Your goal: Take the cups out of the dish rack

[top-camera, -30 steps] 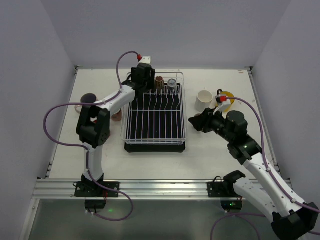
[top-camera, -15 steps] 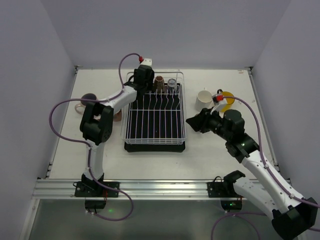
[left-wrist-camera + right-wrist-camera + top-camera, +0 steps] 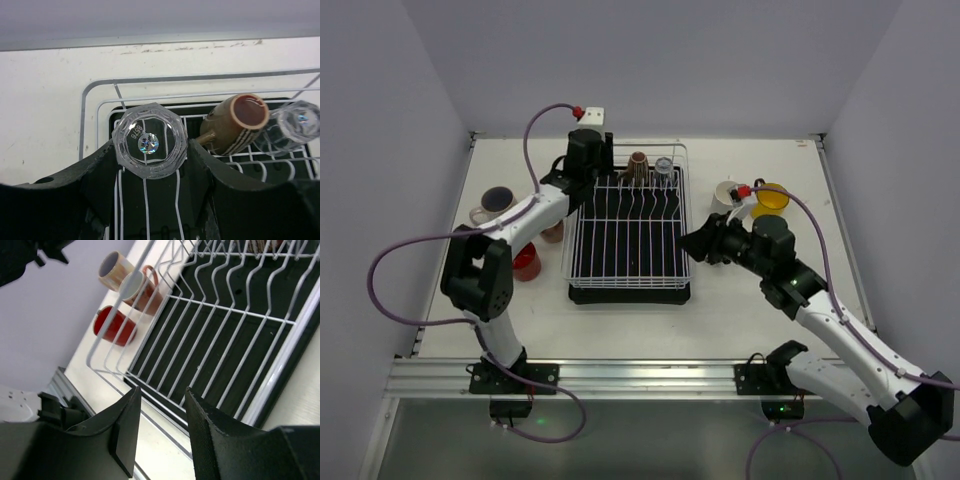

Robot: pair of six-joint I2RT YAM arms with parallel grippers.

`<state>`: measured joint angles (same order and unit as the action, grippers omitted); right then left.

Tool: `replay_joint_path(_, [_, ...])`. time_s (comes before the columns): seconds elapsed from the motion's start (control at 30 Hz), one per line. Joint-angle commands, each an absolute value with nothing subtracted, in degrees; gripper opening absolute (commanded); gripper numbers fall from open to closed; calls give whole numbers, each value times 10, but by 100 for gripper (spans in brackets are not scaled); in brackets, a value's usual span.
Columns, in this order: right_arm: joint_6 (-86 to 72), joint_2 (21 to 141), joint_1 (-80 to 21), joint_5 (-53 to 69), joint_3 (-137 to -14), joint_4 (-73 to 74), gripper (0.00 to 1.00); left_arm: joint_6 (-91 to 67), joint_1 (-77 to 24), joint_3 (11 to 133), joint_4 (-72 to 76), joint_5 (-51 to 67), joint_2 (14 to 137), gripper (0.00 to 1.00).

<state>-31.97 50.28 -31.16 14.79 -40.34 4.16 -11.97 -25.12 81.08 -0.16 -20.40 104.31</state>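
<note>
Glass (image 3: 149,141) first: a clear, faceted one, its base turned toward the left wrist camera, pinched between the two fingers (image 3: 97,167) of the left gripper (image 3: 588,165). The jaws are closed snugly against its sides. It hangs over the 11 o'clock corner of the rack (image 3: 630,262), though I cannot tell whether it is lifted clear of the wires or resting on them.

Just beside it, toward 3 o'clock along the rack's far end, a brown cup (image 3: 235,124) with pale stripes leans tilted on the prongs. A second glass (image 3: 295,124) stands right next to that. From above, the other prongs of the rack show only white wire over the black tray.

The rack sits mid-table (image 3: 740,300), long side running 12 to 6. At its 2 o'clock, out on the table, a white cup (image 3: 725,193) stands upright with a yellow cup (image 3: 770,197) near it on the far side.

On the other side, at 9 o'clock, a peach cup (image 3: 553,232) sits just beside the wire. A red cup (image 3: 525,262) is a little nearer, toward 8 o'clock. A dark-mouthed cup (image 3: 498,197) stands farther off at 10 o'clock.

The right gripper (image 3: 693,243) hovers at the rack's 3 o'clock edge, pointing across it. Its fingers are spread, with nothing between them.
</note>
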Motion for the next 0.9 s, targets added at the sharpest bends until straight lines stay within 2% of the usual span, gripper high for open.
replay_joint_path(0.0, [-372,526,-318,169,-435,-54,44,-177,-246,772,60,-172,946,12])
replay_joint_path(0.17, [-438,575,-319,197,-428,-147,50,-253,-247,676,82,-81,843,10])
replay_joint_path(0.3, [-520,598,-323,200,-414,-233,55,-363,-247,586,165,74,743,8])
replay_joint_path(0.53, [-536,629,-336,199,-418,-314,69,-539,-248,472,274,228,671,6])
replay_joint_path(0.77, [-543,646,-339,218,-427,-340,70,-630,-255,413,374,300,644,7])
replay_joint_path(0.87, [-541,659,-343,233,-443,-343,66,-653,-257,402,409,320,651,7])
